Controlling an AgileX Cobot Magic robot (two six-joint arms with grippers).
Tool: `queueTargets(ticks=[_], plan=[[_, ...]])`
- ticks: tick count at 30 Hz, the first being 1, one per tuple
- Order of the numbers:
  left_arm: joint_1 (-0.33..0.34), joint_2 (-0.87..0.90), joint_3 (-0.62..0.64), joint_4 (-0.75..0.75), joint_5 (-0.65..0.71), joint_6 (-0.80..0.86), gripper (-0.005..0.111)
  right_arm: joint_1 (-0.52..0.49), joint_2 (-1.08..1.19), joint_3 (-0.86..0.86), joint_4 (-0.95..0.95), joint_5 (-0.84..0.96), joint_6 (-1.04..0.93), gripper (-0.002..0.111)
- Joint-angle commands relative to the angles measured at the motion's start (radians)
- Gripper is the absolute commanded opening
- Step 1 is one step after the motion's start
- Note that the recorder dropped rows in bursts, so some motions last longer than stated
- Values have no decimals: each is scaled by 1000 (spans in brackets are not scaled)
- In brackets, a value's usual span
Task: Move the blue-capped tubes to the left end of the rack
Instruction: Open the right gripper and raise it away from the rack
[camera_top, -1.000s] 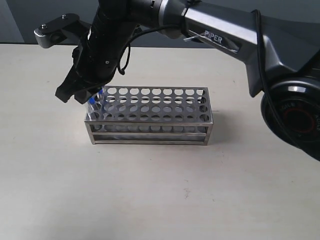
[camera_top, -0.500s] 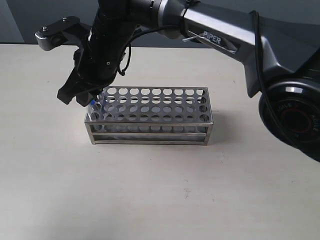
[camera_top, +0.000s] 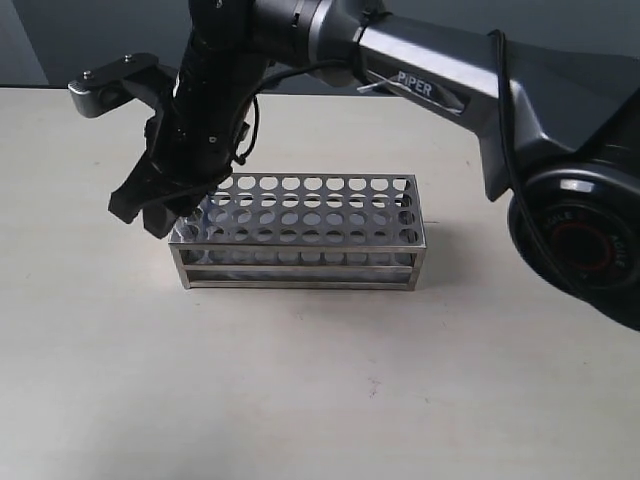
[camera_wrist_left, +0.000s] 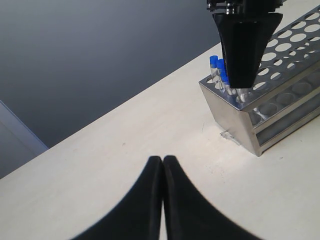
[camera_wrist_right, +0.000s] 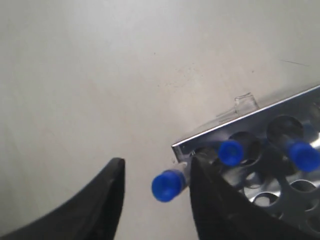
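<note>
Over the bench (camera_wrist_left: 125, 135) on the left, the left gripper (camera_wrist_left: 162, 167) hung with its jaws pressed together. At the rack's (camera_top: 300, 240) left end, the right gripper (camera_wrist_right: 156, 162) had its jaws spread around one tilted blue-capped tube (camera_wrist_right: 167, 185). Two more blue-capped tubes (camera_wrist_right: 231, 152) stood in holes just beside it.

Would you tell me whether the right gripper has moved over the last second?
Yes: the right gripper has dropped lower at the left end of the rack.
</note>
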Motion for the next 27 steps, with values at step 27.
queueTargets(ticks=[27], plan=[[-4, 3, -5, -2, -5, -5, 1, 6, -444, 4, -392, 27, 251, -1]])
